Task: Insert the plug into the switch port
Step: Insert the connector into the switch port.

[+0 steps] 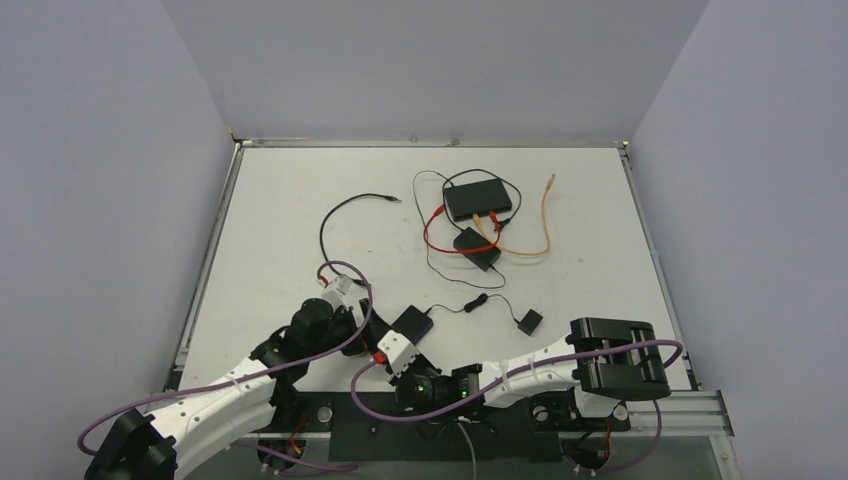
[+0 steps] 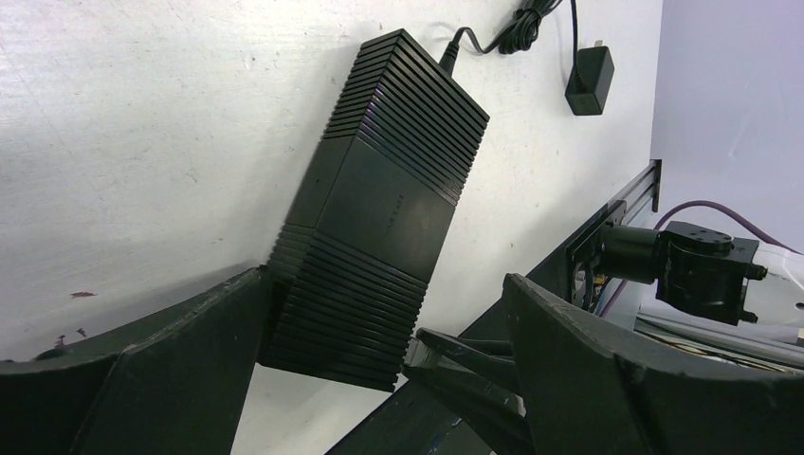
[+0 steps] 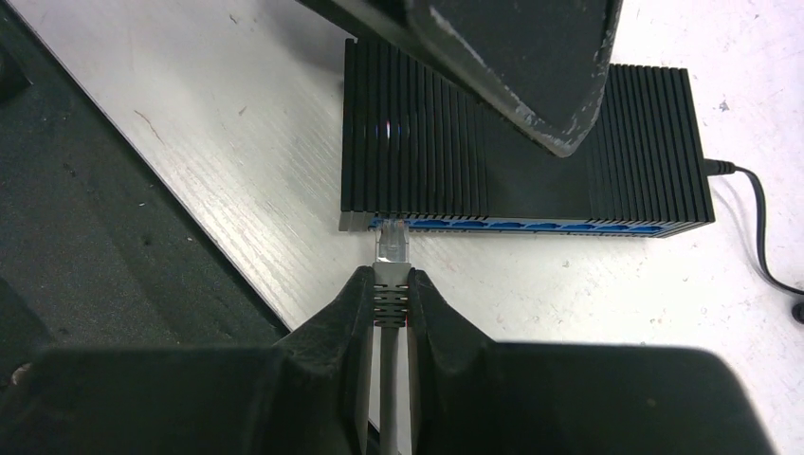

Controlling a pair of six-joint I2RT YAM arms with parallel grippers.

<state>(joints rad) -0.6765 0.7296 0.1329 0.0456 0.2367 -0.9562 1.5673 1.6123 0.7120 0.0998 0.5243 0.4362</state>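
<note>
Plug [image 3: 391,242] is pinched in the nearly closed right fingers [image 3: 337,322], its clear tip at the end port of the switch [image 3: 455,142], close to the worktop's [image 3: 228,142] near edge. The left fingers [image 2: 190,370] stand wide apart, straddling the switch's end and gripping nothing; the switch's power cable and black adapter lie beyond.

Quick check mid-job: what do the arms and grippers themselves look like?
The left arm and right arm have white link shells, black joints and loose purple cables looping alongside. The left gripper and right gripper carry matte black, wedge-shaped fingers on white housings.
</note>
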